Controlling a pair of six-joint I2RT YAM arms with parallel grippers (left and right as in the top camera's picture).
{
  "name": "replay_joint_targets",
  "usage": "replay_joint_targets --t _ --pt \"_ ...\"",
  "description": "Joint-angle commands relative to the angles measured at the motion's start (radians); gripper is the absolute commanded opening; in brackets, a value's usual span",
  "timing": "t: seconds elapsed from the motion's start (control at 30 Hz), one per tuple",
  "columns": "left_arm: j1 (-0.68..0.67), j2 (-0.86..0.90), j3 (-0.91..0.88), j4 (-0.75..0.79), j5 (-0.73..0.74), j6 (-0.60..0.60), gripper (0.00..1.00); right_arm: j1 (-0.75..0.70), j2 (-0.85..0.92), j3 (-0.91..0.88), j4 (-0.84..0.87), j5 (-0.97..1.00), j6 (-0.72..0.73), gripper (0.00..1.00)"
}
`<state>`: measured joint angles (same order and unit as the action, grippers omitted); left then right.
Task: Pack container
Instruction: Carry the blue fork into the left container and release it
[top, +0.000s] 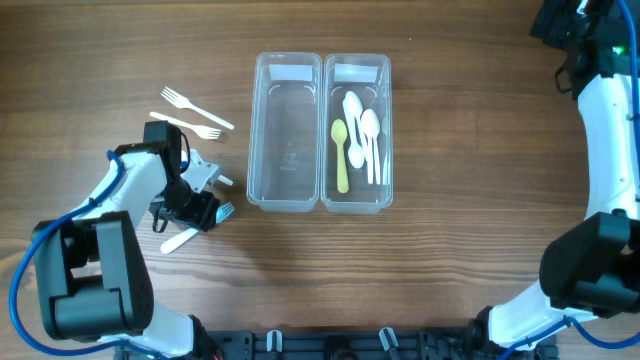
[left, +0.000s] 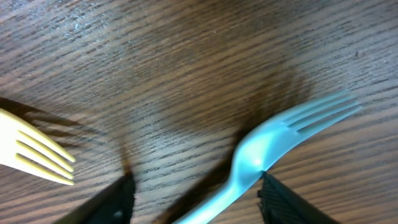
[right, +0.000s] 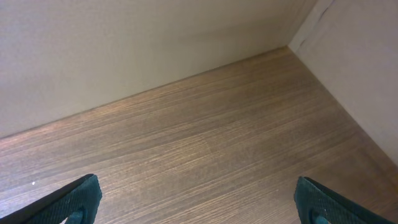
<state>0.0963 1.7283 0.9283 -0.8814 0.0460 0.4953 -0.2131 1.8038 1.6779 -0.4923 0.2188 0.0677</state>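
A wooden table (top: 450, 270) carries everything. The right arm (top: 610, 130) reaches to the far right corner, where the right gripper (right: 196, 199) hangs over bare wood with its jaws wide apart. At the centre stand two clear containers side by side, the left container (top: 256, 130) and the right container (top: 388, 140). The right one holds white spoons (top: 368, 135) and a yellow-green spoon (top: 341, 155).

Near left, the left gripper (left: 196, 199) is low over the table. Its jaws are parted around the handle of a pale blue fork (left: 273, 140), possibly touching it on one side. A white fork (top: 195, 105) and a cream fork (top: 190, 125) lie farther back.
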Motion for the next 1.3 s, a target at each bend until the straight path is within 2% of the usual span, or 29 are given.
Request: replay_joint_targets --t 0.0,0.17,0.33,0.37,0.4,0.5,0.6,0.67,0.73,0.87,0.93,1.07,1.13,1.2,1.27 --pt "-0.031 0.039 -0.089 0.011 0.099 0.025 0.61 0.002 -0.012 0.018 0.002 0.017 0.011 1.0" --pt "-0.051 0.039 -0.111 0.006 0.111 0.024 0.57 0.002 -0.012 0.018 0.003 0.017 0.011 1.0" --pt "-0.053 0.039 -0.111 -0.005 0.098 0.024 0.42 0.002 -0.012 0.018 0.002 0.017 0.011 1.0" --pt "-0.053 0.039 -0.111 -0.005 0.098 0.024 0.39 0.002 -0.012 0.018 0.002 0.018 0.011 1.0" --pt "-0.053 0.039 -0.111 -0.004 0.094 0.024 0.3 0.002 -0.012 0.018 0.002 0.017 0.011 1.0" --pt "-0.053 0.039 -0.113 0.003 0.076 0.024 0.22 0.002 -0.012 0.018 0.002 0.017 0.011 1.0" --pt "-0.053 0.039 -0.113 0.017 0.076 0.021 0.04 0.002 -0.012 0.018 0.002 0.017 0.011 1.0" --pt "-0.053 0.039 -0.113 0.027 0.061 0.011 0.04 0.002 -0.012 0.018 0.002 0.017 0.011 1.0" --pt "-0.053 0.039 -0.108 0.053 -0.002 -0.048 0.04 0.002 -0.012 0.018 0.002 0.017 0.011 1.0" --pt "-0.035 0.031 0.012 0.046 -0.094 -0.095 0.04 0.002 -0.012 0.018 0.002 0.017 0.011 1.0" --pt "0.002 0.011 0.143 0.032 -0.097 -0.138 0.04 0.002 -0.012 0.018 0.002 0.017 0.011 1.0" --pt "0.037 -0.045 0.442 -0.027 -0.081 -0.138 0.04 0.002 -0.012 0.018 0.003 0.017 0.011 1.0" --pt "0.022 -0.066 0.633 -0.057 0.028 -0.148 0.04 0.002 -0.012 0.018 0.002 0.017 0.011 1.0" --pt "-0.017 -0.072 0.742 -0.05 0.114 -0.296 0.04 0.002 -0.012 0.018 0.002 0.017 0.011 1.0" --pt "-0.072 -0.072 0.765 -0.022 0.164 -0.444 0.04 0.002 -0.012 0.018 0.002 0.017 0.011 1.0"
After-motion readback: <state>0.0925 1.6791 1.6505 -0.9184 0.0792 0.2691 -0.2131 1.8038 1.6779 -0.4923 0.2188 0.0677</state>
